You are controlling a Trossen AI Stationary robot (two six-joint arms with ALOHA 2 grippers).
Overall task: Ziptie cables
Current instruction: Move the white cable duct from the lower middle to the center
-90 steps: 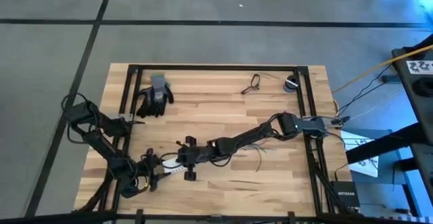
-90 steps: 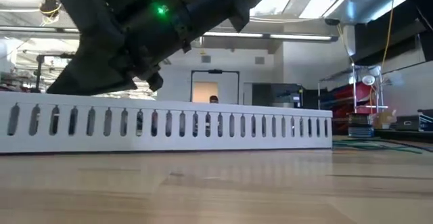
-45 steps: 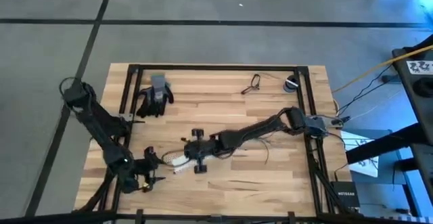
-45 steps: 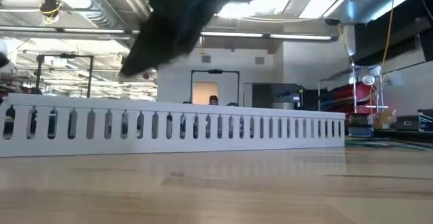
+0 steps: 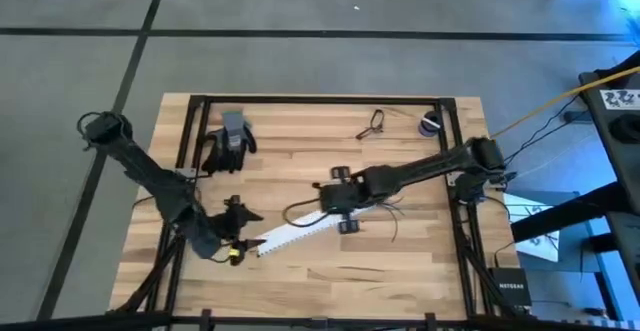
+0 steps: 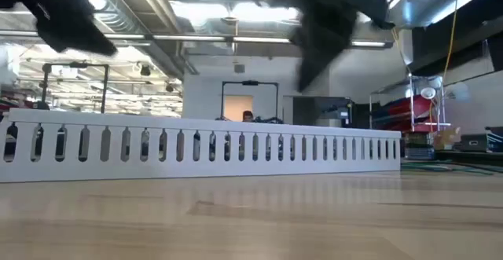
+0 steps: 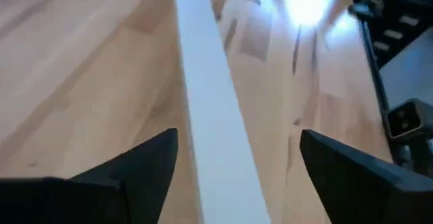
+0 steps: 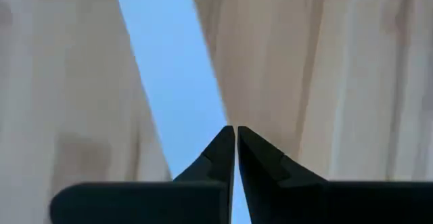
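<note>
A long white slotted strip (image 5: 296, 232) lies slantwise on the wooden table; it also shows in the low view (image 6: 204, 146). My left gripper (image 5: 245, 235) is open at the strip's near-left end, with the strip (image 7: 203, 82) running out between its fingers (image 7: 239, 135), which stand clear of it. My right gripper (image 5: 337, 209) is shut at the strip's far-right end, its tips (image 8: 235, 130) over one long edge of the strip (image 8: 169, 61). The cables (image 5: 392, 221), thin dark wires, lie loose on the table beside the right arm. My right gripper's shut fingertips (image 8: 223, 149) point down at the strip's long edge (image 8: 215, 109) near its far-right end. I cannot tell whether they touch it.
A black glove (image 5: 228, 143) lies at the far left. A small dark wire loop (image 5: 371, 123) and a round blue thing (image 5: 430, 123) lie near the far edge. A black frame (image 5: 320, 100) runs around the table. Bare wood lies along the near edge.
My right gripper has travelled along the strip toward the table's right and far edges, uncovering most of the strip. My left gripper has moved up from the near-left corner toward the strip's near-left end.
</note>
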